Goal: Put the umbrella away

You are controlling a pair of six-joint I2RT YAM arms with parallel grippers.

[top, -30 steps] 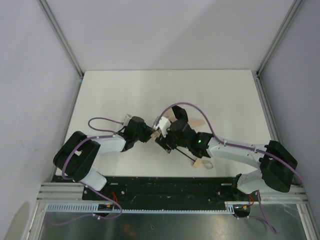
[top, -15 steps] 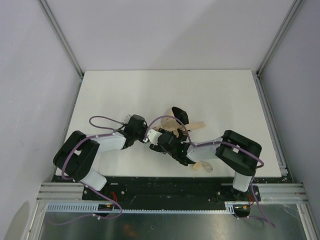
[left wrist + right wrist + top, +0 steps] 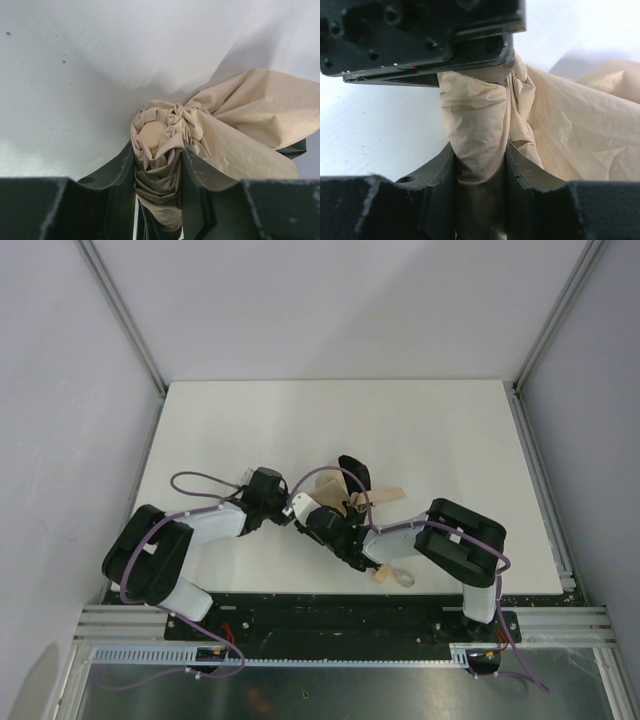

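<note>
The umbrella (image 3: 390, 494) lies near the middle of the surface (image 3: 300, 420). The left claw (image 3: 157, 150) and the right claw (image 3: 480, 150) both pinch its bunched fabric, close together; opposite pulls may tear it.

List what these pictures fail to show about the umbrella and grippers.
Umbrella shaft: top view, covered by the right arm; wrist views show only fabric.
Canopy full extent: cut off by both wrist views' right edges.
Left gripper and right gripper jaws: top view, hidden beneath their wrists.
</note>
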